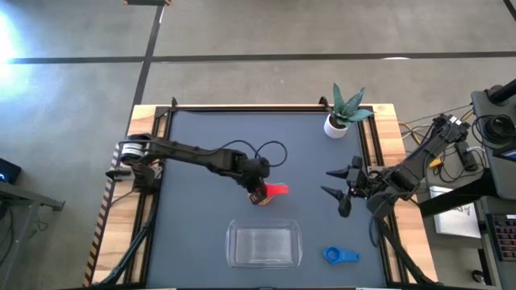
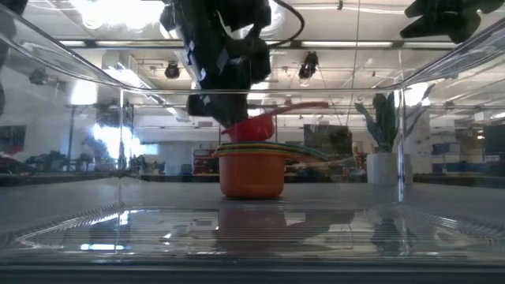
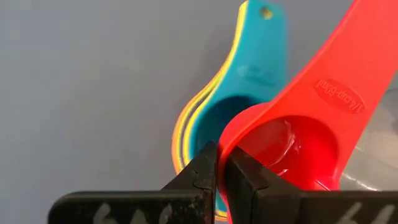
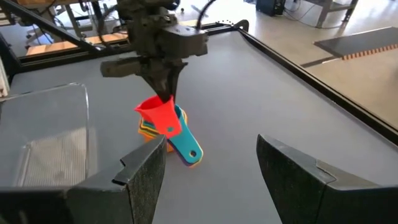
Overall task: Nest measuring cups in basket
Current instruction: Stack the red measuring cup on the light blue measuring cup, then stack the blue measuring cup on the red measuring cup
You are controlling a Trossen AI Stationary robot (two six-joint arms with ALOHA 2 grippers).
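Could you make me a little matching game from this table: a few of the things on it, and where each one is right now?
Things:
1. red plastic measuring cup
2. blue plastic measuring cup
3. clear rectangular plastic basket
4. green plant in a white pot

Places:
A. lying alone on the table, beside the basket
B. at the table's far edge
C. pinched in the left tool, above the stacked cups
D. empty, at the table's near edge

Pairs: 1-C, 2-A, 3-D, 4-B

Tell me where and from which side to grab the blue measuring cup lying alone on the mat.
Grip the blue cup by its flat handle, coming straight down from above. The handle points toward the table's right edge, lies flat, and nothing stands around it; the basket sits apart on its left. The open right gripper is likely the nearer one.
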